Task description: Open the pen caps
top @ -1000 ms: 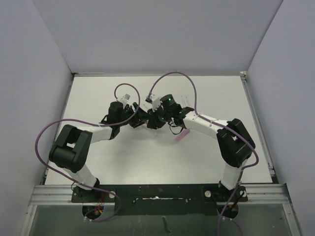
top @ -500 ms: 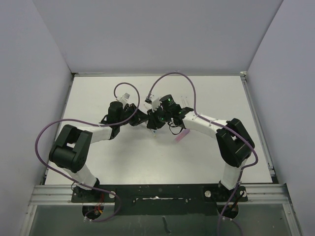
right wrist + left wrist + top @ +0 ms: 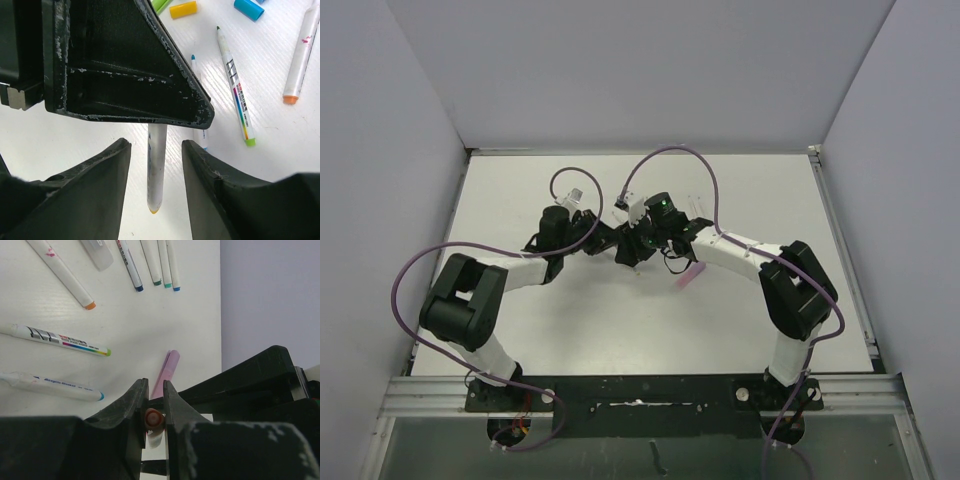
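In the left wrist view my left gripper [image 3: 155,385] is shut on a pen [image 3: 154,418], whose round orange-red end shows between the pads. In the right wrist view that pen [image 3: 157,165] hangs as a white barrel with a yellow-orange tip below the left gripper's black finger [image 3: 125,65]. My right gripper [image 3: 156,143] is open, a finger on each side of the barrel with a gap to it. Seen from the top camera, the left gripper [image 3: 608,242] and right gripper [image 3: 630,250] meet at mid-table. Loose pen caps lie on the table: yellow [image 3: 183,9], blue [image 3: 248,9], green [image 3: 161,4].
A pink marker [image 3: 167,371] lies just beyond the grippers, the same pink marker [image 3: 688,277] in the top view. Several white pens lie around: one with an orange end [image 3: 90,305], one with a green end [image 3: 60,340], one with a teal end [image 3: 55,386], and a row [image 3: 157,265] farther off.
In the top view both grippers stay met at mid-table. The right gripper's head has stayed in place.
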Available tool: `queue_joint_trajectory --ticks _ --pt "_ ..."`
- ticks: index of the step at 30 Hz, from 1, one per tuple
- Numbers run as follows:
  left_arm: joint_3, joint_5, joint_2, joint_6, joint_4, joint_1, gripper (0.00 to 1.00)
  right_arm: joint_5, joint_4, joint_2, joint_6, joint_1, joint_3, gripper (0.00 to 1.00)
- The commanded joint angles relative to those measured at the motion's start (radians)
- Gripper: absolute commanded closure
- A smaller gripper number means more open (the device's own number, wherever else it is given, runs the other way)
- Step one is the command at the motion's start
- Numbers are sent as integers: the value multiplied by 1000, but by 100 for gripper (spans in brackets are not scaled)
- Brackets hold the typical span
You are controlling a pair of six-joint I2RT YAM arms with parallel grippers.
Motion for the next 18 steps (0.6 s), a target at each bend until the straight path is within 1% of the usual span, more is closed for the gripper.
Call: queue_joint_trajectory --ticks 1,4,9,14,18 --pt "37 23 -25 -19 82 -5 100 -9 41 -20 5 6 29 55" --pt "38 24 -30 -23 81 -5 100 -9 49 -21 5 4 27 60" --pt "30 30 -28 -34 93 -5 100 -5 51 -20 4 3 26 78" --pt "27 32 -30 -38 107 -4 100 -5 51 -19 5 0 23 100" --pt "39 22 -34 -20 79 31 100 -6 39 -33 6 -3 12 100"
